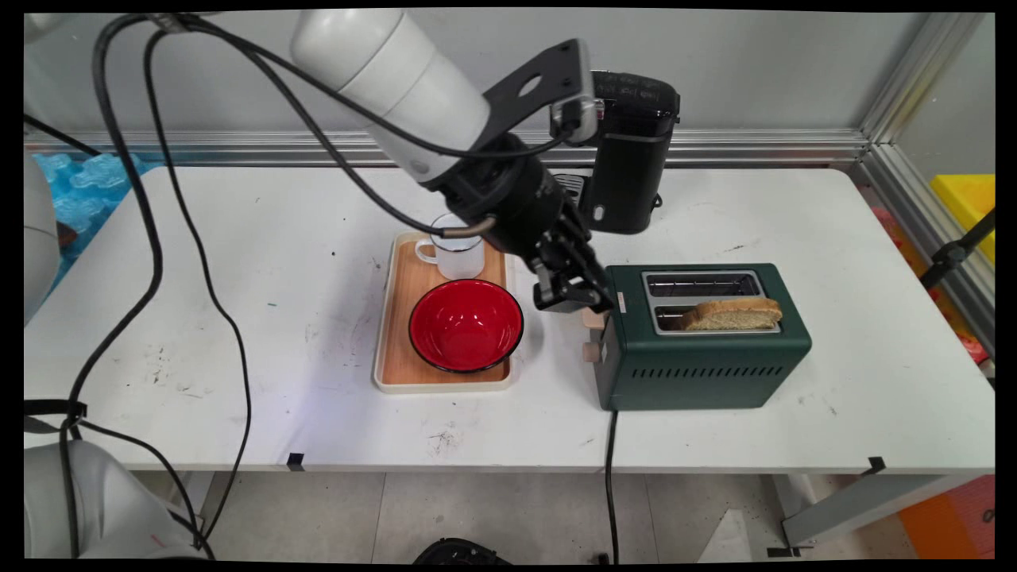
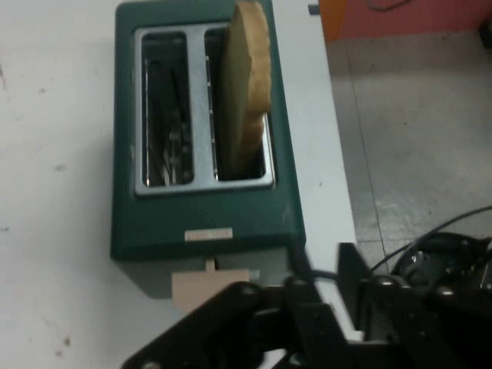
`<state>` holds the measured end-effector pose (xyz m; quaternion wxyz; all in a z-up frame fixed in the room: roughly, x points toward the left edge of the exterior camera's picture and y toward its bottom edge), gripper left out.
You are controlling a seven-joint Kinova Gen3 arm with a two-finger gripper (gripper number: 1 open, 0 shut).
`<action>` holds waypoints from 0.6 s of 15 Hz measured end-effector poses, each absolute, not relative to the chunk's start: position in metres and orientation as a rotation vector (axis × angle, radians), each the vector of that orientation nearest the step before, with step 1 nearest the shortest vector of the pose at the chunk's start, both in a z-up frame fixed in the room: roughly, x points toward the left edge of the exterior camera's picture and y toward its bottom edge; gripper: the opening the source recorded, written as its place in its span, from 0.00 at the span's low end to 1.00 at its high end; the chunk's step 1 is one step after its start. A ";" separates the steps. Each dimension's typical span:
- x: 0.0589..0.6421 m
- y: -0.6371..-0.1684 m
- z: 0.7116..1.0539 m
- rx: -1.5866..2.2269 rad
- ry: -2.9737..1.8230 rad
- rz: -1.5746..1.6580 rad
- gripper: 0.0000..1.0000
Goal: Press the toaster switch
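On the bench (image 1: 278,381), left of the middle, lies a wooden tray with a cream rim (image 1: 384,334), its long side running from the near edge toward the far edge. At the tray's far end stands a white mug (image 1: 454,256) with its handle to the left; in front of it, filling the tray's near half, sits a red bowl with a black rim (image 1: 465,325).

Just right of the tray, the black two-finger gripper (image 1: 566,295) hangs low over the bench beside the left end of a dark green two-slot toaster (image 1: 703,349), near the toaster's pale lever (image 1: 594,318). In the hand view the gripper (image 2: 307,323) sits just beneath that lever (image 2: 209,286); whether it touches the lever cannot be told, nor whether its grip is released or clenched.

A slice of bread (image 1: 732,314) stands up out of the toaster's near slot; the far slot (image 1: 699,284) holds none. The toaster's black cord (image 1: 610,477) drops over the bench's near edge.

Behind the gripper, toward the far edge, stands a tall black appliance (image 1: 632,151), partly hidden by the arm.
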<state>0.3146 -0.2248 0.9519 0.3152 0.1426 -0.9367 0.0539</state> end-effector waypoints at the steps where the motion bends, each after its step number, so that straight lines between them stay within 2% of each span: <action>1: 0.317 -0.224 0.951 0.375 -2.474 0.144 0.00; 9: 0.318 -0.233 0.940 0.371 -2.515 0.181 0.00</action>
